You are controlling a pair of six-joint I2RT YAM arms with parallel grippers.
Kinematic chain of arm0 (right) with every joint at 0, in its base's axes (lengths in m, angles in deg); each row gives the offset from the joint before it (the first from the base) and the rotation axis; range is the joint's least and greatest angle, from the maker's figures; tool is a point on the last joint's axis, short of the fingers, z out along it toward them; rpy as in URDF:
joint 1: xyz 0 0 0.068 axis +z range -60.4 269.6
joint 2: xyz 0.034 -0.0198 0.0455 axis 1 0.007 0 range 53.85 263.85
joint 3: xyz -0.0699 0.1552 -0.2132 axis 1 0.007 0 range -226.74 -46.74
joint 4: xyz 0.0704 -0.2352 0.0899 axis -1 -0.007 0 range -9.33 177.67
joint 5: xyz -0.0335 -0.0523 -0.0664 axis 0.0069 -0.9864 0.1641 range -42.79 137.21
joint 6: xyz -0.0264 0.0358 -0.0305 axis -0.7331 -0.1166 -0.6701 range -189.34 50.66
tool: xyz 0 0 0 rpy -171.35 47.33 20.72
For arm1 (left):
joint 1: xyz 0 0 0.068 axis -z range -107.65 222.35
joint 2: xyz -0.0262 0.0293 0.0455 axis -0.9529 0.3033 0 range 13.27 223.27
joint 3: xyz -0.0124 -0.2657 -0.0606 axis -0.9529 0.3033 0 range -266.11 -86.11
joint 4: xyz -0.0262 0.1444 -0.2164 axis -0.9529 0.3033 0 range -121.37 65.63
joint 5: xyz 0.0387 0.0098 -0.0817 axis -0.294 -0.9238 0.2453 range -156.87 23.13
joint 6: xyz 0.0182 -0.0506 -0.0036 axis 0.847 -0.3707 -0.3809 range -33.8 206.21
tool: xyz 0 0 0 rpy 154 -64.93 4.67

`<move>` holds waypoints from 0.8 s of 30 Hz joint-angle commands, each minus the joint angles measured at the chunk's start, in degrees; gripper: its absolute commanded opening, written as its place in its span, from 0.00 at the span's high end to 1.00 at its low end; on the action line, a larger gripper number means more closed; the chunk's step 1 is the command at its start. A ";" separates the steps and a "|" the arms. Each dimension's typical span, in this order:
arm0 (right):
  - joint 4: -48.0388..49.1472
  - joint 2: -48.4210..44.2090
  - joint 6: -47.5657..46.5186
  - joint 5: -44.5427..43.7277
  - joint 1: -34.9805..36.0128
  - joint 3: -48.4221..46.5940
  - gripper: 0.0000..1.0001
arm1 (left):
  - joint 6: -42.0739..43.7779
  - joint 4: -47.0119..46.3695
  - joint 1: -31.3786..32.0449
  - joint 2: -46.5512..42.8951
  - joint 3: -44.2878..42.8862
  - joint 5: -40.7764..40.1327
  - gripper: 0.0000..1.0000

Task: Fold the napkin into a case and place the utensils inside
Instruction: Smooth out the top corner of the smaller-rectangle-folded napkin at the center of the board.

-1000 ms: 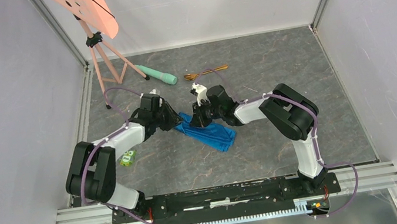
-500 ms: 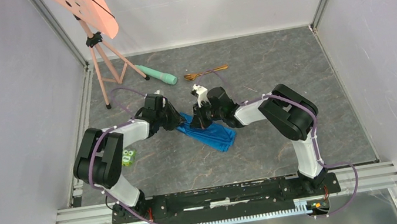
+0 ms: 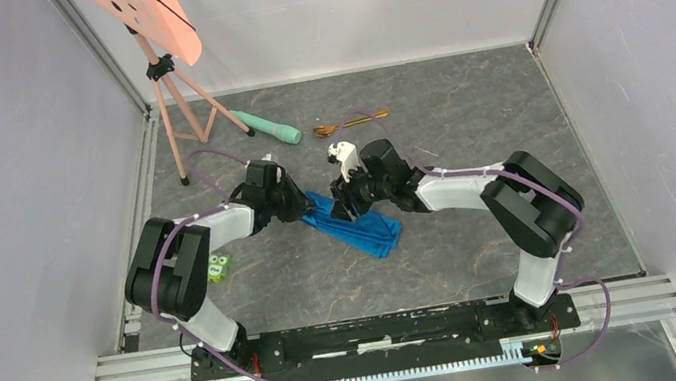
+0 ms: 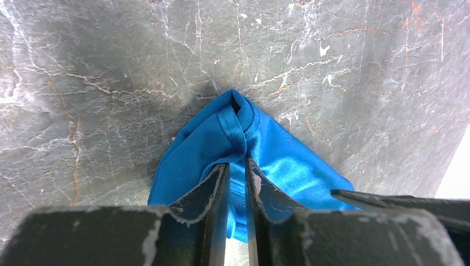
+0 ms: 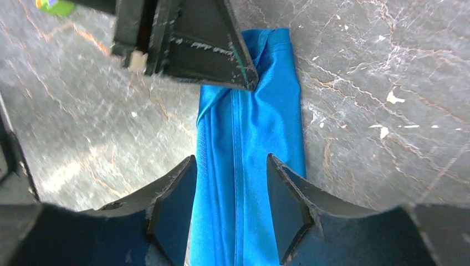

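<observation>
Grey marbled surface (image 3: 485, 118) between pale walls, and both arms reach in from the near edge, elbows bowed outward, forearms angling toward each other at the middle. Between them lies the napkin (image 3: 365, 229), folded into a narrow blue strip set diagonally. Low at the strip's far-left end, the left end effector (image 4: 237, 166) is clenched on a raised fold of the cloth. Tipped down over the strip, the right end effector (image 5: 230, 162) is released, one finger on either side of the cloth, just beside the left one's tip. Toward the back wall, well apart, the utensils (image 3: 351, 123) lie near a mint-green cylinder (image 3: 269, 128)
</observation>
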 commanded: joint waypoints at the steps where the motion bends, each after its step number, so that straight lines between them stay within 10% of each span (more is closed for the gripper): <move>1: -8.56 -5.78 -16.36 -7.57 2.44 1.18 0.44 | -0.53 2.37 -0.61 0.35 0.93 -2.95 0.76; 24: -9.62 -3.49 -21.74 -10.96 5.03 3.71 0.53 | 0.15 4.69 -0.70 -0.48 -0.76 -2.69 0.75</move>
